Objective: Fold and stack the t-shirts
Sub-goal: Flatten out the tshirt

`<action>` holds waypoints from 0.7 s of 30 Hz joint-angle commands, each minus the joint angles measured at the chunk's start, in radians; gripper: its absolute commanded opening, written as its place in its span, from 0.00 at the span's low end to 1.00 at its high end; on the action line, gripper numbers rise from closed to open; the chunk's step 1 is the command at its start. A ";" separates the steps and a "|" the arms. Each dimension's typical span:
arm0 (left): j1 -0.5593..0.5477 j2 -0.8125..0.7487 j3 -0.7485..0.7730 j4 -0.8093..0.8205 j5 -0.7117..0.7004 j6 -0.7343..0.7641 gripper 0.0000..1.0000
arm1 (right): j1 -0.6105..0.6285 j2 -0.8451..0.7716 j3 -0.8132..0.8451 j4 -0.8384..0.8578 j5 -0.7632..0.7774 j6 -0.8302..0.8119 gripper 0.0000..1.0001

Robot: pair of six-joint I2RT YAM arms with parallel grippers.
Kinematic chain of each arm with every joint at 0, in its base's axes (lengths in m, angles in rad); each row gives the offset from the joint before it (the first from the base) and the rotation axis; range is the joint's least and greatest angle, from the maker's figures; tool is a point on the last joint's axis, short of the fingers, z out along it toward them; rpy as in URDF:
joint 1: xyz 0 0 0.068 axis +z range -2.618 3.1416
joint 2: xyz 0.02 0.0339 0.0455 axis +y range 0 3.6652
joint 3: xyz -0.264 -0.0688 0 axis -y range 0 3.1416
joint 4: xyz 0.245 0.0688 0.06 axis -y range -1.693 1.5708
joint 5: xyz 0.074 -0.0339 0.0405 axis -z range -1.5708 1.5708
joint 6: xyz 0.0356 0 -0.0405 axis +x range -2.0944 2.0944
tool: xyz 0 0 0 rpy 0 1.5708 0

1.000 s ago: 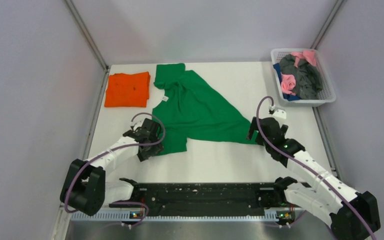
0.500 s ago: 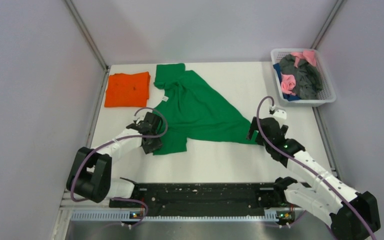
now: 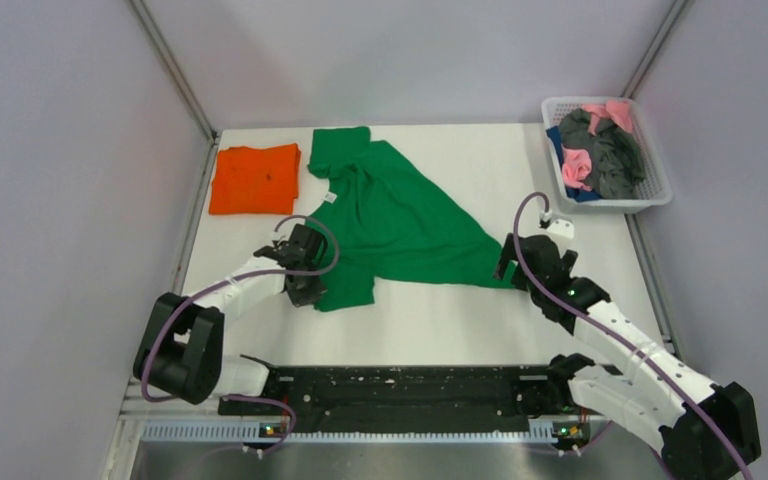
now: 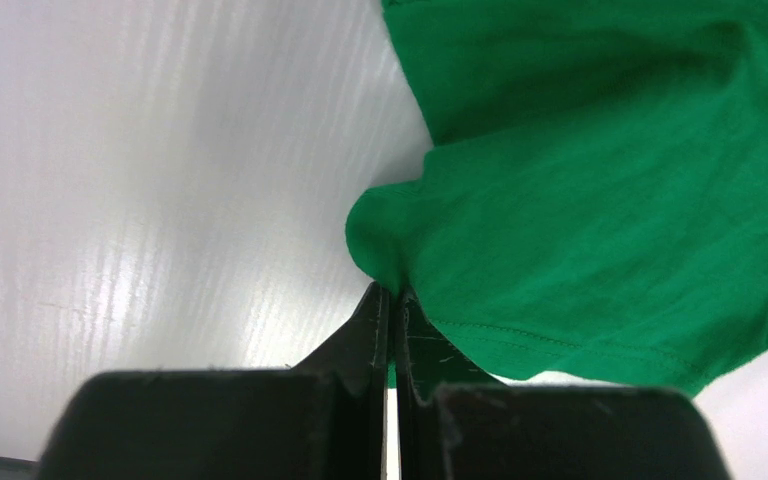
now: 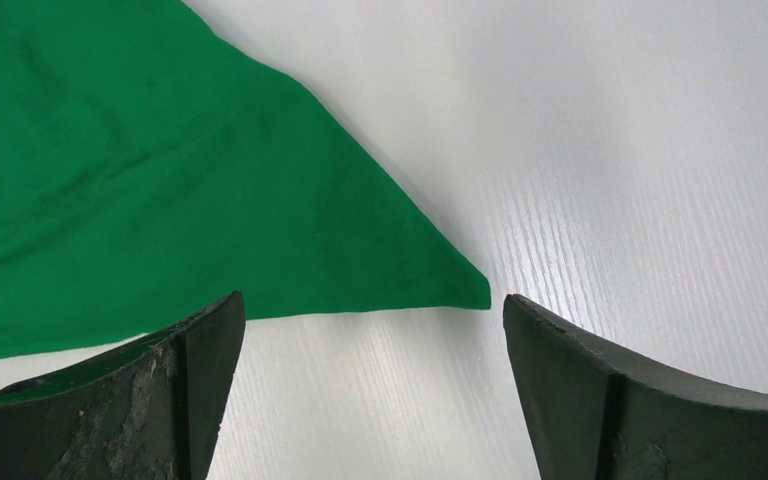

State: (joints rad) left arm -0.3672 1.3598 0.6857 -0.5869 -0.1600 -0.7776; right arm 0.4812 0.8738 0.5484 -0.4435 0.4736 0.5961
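A bright green t-shirt (image 3: 390,215) lies spread and rumpled across the middle of the white table (image 3: 440,320). An orange t-shirt (image 3: 254,178) lies folded flat at the back left. My left gripper (image 3: 309,296) is shut on the near-left edge of the green t-shirt (image 4: 580,220), with a small fold of cloth pinched between the fingertips (image 4: 375,310). My right gripper (image 5: 370,310) stands open just short of the shirt's pointed right corner (image 5: 465,285), with the green corner showing between its fingers (image 5: 200,350).
A white basket (image 3: 650,196) with pink, dark grey and blue garments stands at the back right corner. Grey walls close in the table on both sides. A black rail (image 3: 410,385) runs along the near edge between the arm bases.
My left gripper has moved right onto the green shirt's near-left edge and closed on it. The right arm has not moved.
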 commanded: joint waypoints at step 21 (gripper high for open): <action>-0.007 -0.450 0.017 -0.195 -0.147 -0.037 0.00 | -0.012 -0.071 -0.073 -0.177 -0.113 0.185 0.85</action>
State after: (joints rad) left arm -0.3748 0.9550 0.7010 -0.7662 -0.2790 -0.7998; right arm 0.4797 0.8413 0.5060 -0.6167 0.4694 0.7715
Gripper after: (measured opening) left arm 0.021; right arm 0.884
